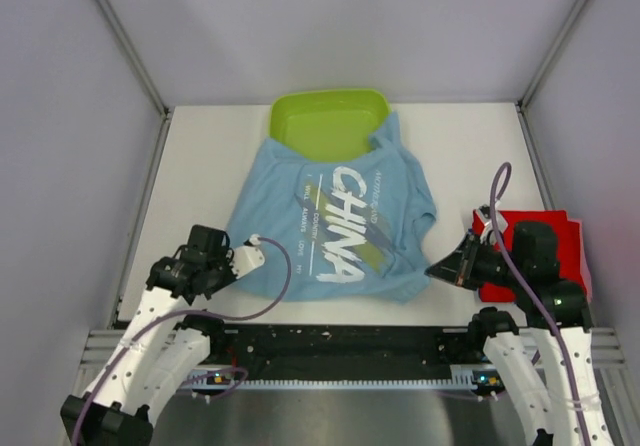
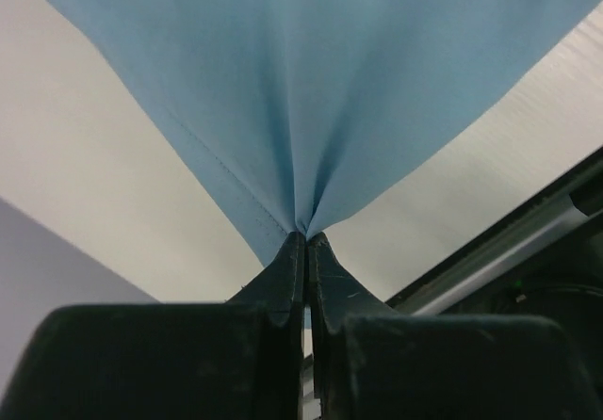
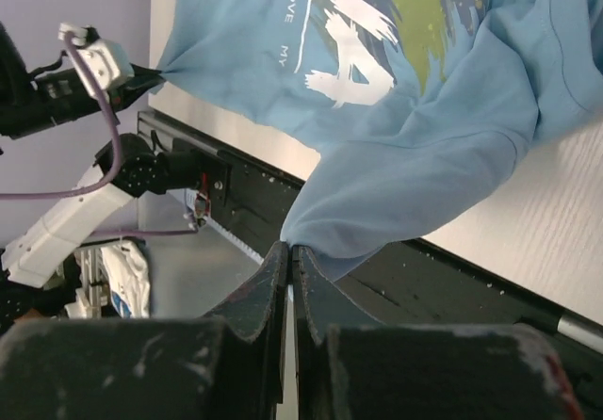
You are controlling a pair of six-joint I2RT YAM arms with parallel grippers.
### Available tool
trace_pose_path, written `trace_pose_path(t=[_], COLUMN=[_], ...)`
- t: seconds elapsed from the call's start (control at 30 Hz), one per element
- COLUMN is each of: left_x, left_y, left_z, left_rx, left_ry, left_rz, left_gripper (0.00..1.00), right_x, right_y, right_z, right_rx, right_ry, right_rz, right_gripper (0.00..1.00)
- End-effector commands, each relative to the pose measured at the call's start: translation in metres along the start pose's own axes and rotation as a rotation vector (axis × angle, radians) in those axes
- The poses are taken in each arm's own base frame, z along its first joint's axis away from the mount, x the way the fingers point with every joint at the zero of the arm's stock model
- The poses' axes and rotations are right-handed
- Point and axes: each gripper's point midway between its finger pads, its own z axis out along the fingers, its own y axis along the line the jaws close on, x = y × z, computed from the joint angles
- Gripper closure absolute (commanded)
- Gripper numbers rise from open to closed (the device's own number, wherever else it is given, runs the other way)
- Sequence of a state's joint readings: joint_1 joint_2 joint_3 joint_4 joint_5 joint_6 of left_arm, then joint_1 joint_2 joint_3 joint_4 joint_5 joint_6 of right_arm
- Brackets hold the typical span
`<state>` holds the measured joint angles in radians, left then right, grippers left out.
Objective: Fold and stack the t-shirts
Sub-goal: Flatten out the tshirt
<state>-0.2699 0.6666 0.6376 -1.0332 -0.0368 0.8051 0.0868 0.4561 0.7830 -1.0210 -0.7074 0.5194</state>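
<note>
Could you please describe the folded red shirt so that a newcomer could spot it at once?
Start at the white table and go to its right edge, beside the right arm. The folded red shirt lies there, partly hidden by that arm; it is the only red thing, unlike the spread light blue t-shirt mid-table.

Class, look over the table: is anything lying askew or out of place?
Yes. The light blue t-shirt lies skewed and rumpled, its far edge draped over the rim of the lime-green basin, its right side bunched instead of flat.
</note>
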Motion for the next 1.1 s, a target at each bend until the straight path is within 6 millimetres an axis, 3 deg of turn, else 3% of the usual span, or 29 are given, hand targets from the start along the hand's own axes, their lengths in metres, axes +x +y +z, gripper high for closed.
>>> trace_pose_path(t=[0.0,0.17,0.3,0.37,0.43,0.5,0.67,0.8,0.97,1.07], left_x=[0.019,0.038,0.040,0.031,0.017,0.002,0.006,-0.006,-0.016,-0.009], left_y=[-0.026,-0.037,-0.034,-0.027,-0.027,-0.041,-0.054,-0.060,-0.075,-0.078], left_z=[0.017,0.034,0.032,0.025,0.013,0.001,0.001,0.010,0.026,0.037], left_rx=[0.104,0.127,0.119,0.100,0.126,0.211,0.278,0.354,0.448,0.457], left_ry=[0.053,0.122,0.146,0.122,0.076,0.006,0.002,-0.002,0.073,0.142], left_rz=[0.043,0.064,0.065,0.032,0.000,-0.018,0.061,0.116,0.222,0.305], left_gripper=[0.97,0.88,0.57,0.46,0.44,0.44,0.50,0.49,0.50,0.52], right_x=[-0.006,-0.012,-0.027,-0.037,-0.049,-0.061,-0.076,-0.078,-0.096,-0.105], right_y=[0.000,-0.013,-0.010,-0.011,-0.012,-0.014,-0.026,-0.041,-0.044,-0.046], right_z=[-0.001,0.002,-0.004,-0.008,-0.011,-0.013,-0.006,-0.001,0.004,0.011], right_rx=[0.003,0.067,0.103,0.136,0.166,0.202,0.260,0.309,0.323,0.325], right_ry=[-0.037,-0.063,-0.110,-0.147,-0.183,-0.214,-0.218,-0.209,-0.260,-0.262], right_rz=[-0.024,-0.024,-0.063,-0.083,-0.106,-0.138,-0.153,-0.154,-0.164,-0.168], right_gripper=[1.00,1.00,1.00,1.00,1.00,1.00,1.00,1.00,1.00,1.00])
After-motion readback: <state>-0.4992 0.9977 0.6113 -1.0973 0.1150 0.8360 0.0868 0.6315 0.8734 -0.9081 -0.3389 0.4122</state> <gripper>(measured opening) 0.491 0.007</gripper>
